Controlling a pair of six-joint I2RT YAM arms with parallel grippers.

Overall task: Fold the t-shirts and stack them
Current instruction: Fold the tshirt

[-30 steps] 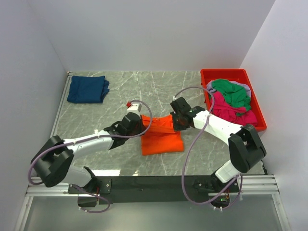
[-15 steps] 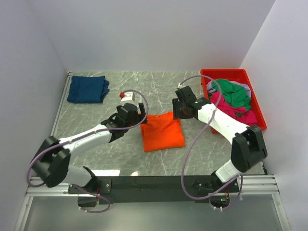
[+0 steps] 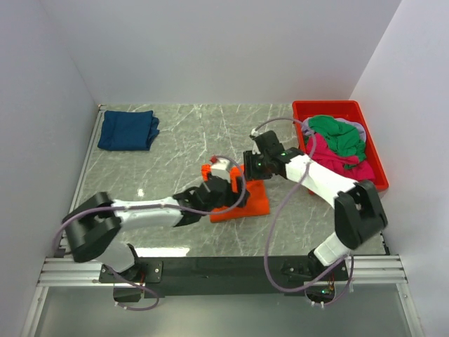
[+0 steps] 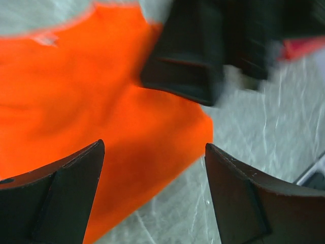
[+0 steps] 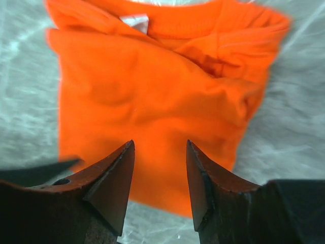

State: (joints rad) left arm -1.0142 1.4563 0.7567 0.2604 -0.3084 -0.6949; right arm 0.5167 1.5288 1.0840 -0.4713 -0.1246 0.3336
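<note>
A bright orange t-shirt (image 3: 254,201) lies folded flat on the marble table. My left gripper (image 3: 229,189) hovers low over its left part, jaws wide open and empty. In the left wrist view the gripper (image 4: 152,147) frames the shirt's (image 4: 76,96) corner and bare table. My right gripper (image 3: 252,166) is at the shirt's far edge. It is open (image 5: 160,143) with nothing between its fingers, above the shirt (image 5: 152,86). A navy t-shirt (image 3: 128,130) lies folded at the far left. Green (image 3: 338,133), pink (image 3: 337,159) and grey (image 3: 359,128) t-shirts are heaped in the bin.
The red plastic bin (image 3: 328,105) stands at the far right against the wall. White walls close the table on the left, back and right. The right gripper's black body (image 4: 203,51) shows blurred close ahead in the left wrist view.
Both grippers opened and let go of the orange t-shirt, which now lies folded flat. My left gripper then swung right and nearer, over the shirt; the right one shifted slightly left.
</note>
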